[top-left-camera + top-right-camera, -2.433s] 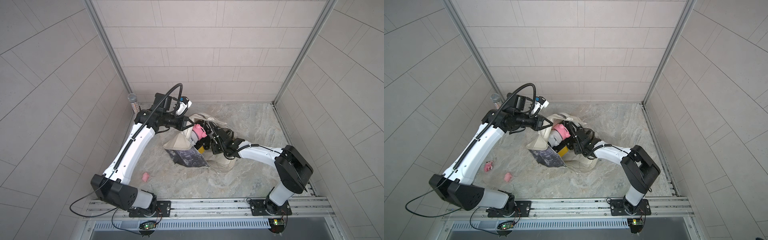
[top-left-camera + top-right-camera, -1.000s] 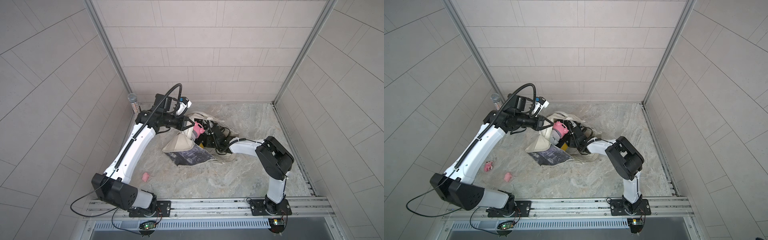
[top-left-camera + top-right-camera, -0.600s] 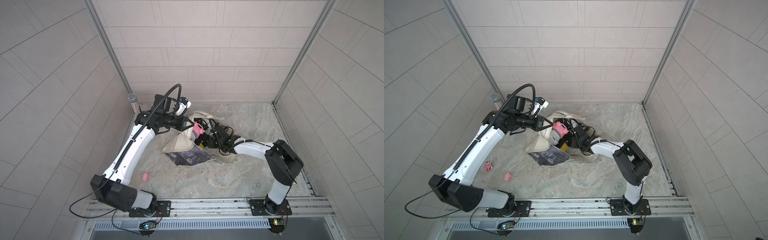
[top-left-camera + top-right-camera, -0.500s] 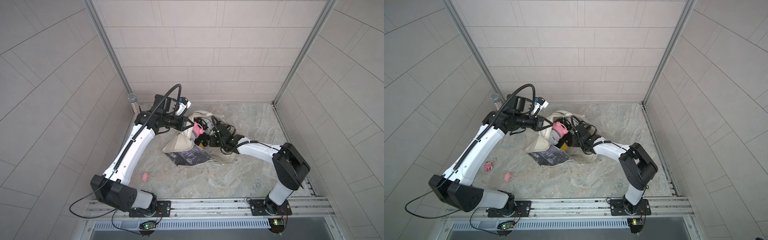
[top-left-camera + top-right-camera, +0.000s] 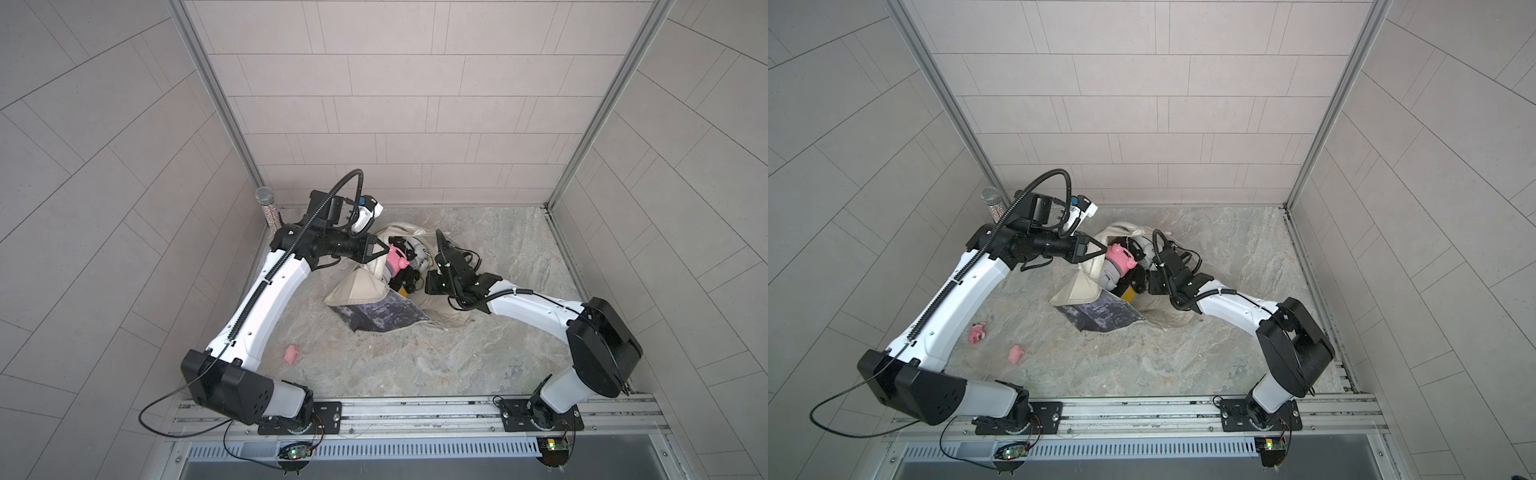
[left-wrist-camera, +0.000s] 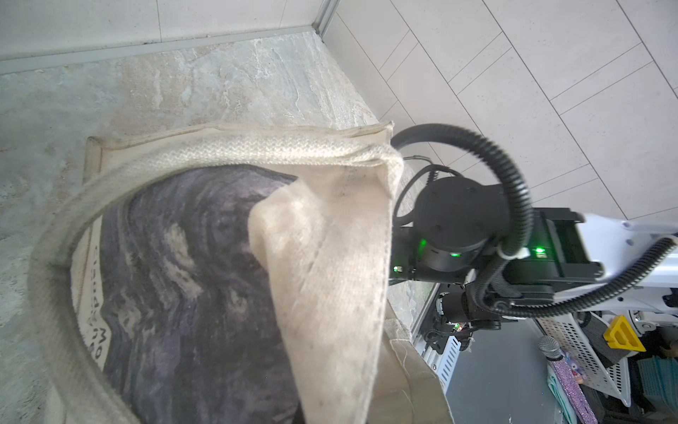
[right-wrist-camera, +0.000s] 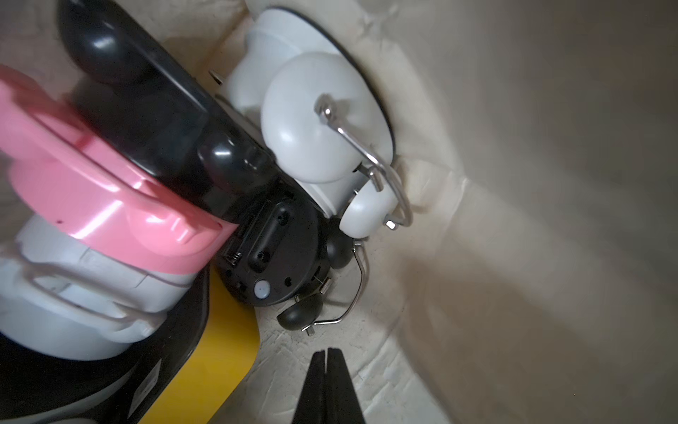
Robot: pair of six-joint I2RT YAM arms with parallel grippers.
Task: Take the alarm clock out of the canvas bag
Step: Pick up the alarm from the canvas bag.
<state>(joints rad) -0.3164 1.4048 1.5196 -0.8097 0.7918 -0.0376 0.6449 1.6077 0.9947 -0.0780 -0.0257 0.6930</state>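
Our left gripper (image 5: 377, 252) pinched shut on the canvas bag (image 5: 357, 286) by its left rim, our right gripper (image 7: 325, 358) closed and empty inside it, near the black alarm clock (image 7: 271, 253)

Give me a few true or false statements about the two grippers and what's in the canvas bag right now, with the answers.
1. The left gripper is shut on the rim of the canvas bag. True.
2. The right gripper holds the black alarm clock. False: it is shut on nothing, and its tips are short of that clock.
3. A white alarm clock lies in the bag beside the black one. True.
4. The microphone lies inside the bag. False: it stands in the far corner by the wall, outside the bag.
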